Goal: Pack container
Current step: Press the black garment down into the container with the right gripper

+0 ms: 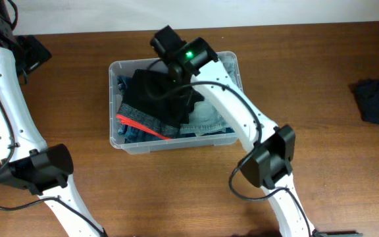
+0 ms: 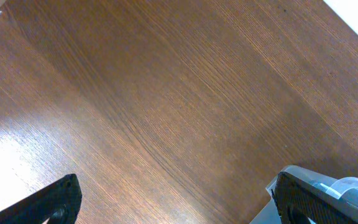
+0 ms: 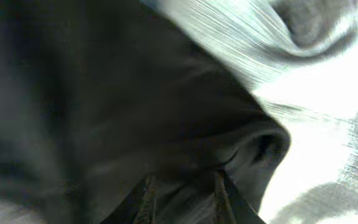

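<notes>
Packing looks to be well along but not wrapped up. The container (image 1: 170, 146) is sat mid-desk (image 1: 308, 66) and it's already pretty stuffed: jeans (image 1: 206, 118) are laid along the right and front, a red piece (image 1: 140, 125) is poking out near the front left, and a black cloth (image 1: 143, 99) is heaped on top, roughly level with the rim. The right arm (image 1: 242, 118) is reached down into the container, right over that black cloth. In the wrist view the right fingers (image 3: 146, 199) are seen set narrow, with dark fabric bunched up against them, but it's blurry, so it can't be told whether the cloth is pinched or let go. The left fingers (image 2: 303, 199) are spread wide over bare desk, well off to the left, with nothing held. One more black garment (image 1: 377, 100) is lying out by the right edge of the desk, well apart from the container. So what's probably left: the top cloth to be settled in, then that last garment fetched and squeezed in, and room looks tight.
</notes>
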`<state>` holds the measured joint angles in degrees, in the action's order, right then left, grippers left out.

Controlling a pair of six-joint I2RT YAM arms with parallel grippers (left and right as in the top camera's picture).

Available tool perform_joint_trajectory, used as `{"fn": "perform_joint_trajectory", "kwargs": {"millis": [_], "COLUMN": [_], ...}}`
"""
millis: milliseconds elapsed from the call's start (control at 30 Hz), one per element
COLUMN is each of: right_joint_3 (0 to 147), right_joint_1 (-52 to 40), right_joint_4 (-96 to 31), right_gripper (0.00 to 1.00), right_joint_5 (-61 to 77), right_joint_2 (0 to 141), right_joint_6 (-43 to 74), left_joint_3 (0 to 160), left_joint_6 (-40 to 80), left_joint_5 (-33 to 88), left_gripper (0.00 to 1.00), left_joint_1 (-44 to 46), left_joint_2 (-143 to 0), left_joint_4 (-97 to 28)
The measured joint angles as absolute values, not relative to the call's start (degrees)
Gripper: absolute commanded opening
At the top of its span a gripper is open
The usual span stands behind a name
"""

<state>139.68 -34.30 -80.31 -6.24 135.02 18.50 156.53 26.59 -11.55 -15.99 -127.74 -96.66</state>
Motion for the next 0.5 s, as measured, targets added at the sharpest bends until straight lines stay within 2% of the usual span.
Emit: {"fn": "perform_joint_trajectory", "kwargs": {"millis": [133, 267, 367, 433, 467, 500], "right_joint_3": [132.6, 130.5, 131.1, 132.3, 133.4, 134.9], "right_joint_1": [-31.4, -30.2, -30.2, -30.1, -30.1, -30.1], "right_joint_4": [-76.9, -75.8, -76.2, -76.9, -77.5, -78.2], "right_gripper": [0.16, 0.16, 0.24, 0.32, 0.44, 0.61], "right_joint_5": [-5.8, -4.7, -4.7, -4.8, -4.9, -5.0], "right_joint_2": [135.1, 135.1, 135.0, 135.0, 135.0, 134.9], "right_joint_6": [19.4, 19.7, 19.7, 19.7, 19.7, 19.6], "left_joint_3": [156.5, 156.5, 156.5, 156.5, 156.5, 156.5], "left_joint_6": [26.6, 26.6, 26.6, 26.6, 26.6, 26.6], "left_joint_5": [-11.6, -11.6, -11.6, -11.6, -11.5, -11.6], "left_gripper": [1.0, 0.99, 0.99, 0.99, 0.99, 0.99], "left_joint_1": [-16.0, -16.0, -16.0, -16.0, -16.0, -16.0], "left_joint_2": [-127.7, -127.7, -127.7, -127.7, -127.7, -127.7], "left_joint_4": [-96.6, -96.6, -96.7, -96.7, -96.6, -96.7]}}
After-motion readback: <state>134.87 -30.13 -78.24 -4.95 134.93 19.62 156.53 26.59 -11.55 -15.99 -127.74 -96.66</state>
